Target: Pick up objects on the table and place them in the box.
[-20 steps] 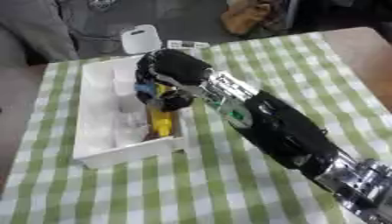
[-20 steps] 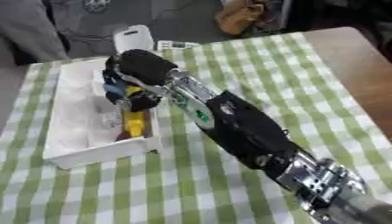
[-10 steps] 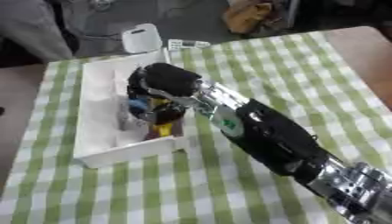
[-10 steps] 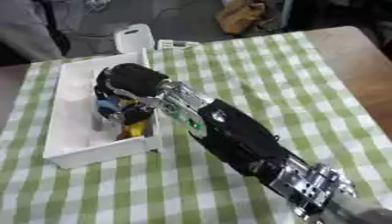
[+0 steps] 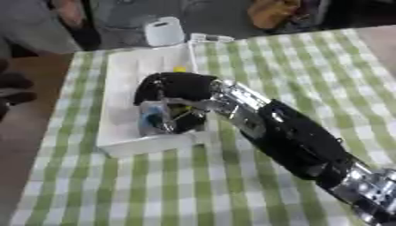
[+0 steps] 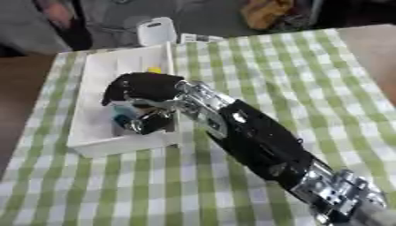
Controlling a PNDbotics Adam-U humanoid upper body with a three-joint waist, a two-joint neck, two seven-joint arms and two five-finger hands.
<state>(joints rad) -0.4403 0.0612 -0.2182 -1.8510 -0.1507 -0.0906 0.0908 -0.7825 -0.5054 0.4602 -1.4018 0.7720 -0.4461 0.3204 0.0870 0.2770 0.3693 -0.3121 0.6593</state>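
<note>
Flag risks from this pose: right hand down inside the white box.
1. The black right hand is curled over a blue-and-clear object close to the near wall of the white rectangular box; lifting out could snag that wall and drag the box.
2. The box sits near the left edge of the green checked tablecloth; a sideways nudge might push it off.

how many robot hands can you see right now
2: the right hand, reaching from the lower right into the white box, fingers curled round a small bluish object. The left hand shows only at the far left edge of the left eye view.
</note>
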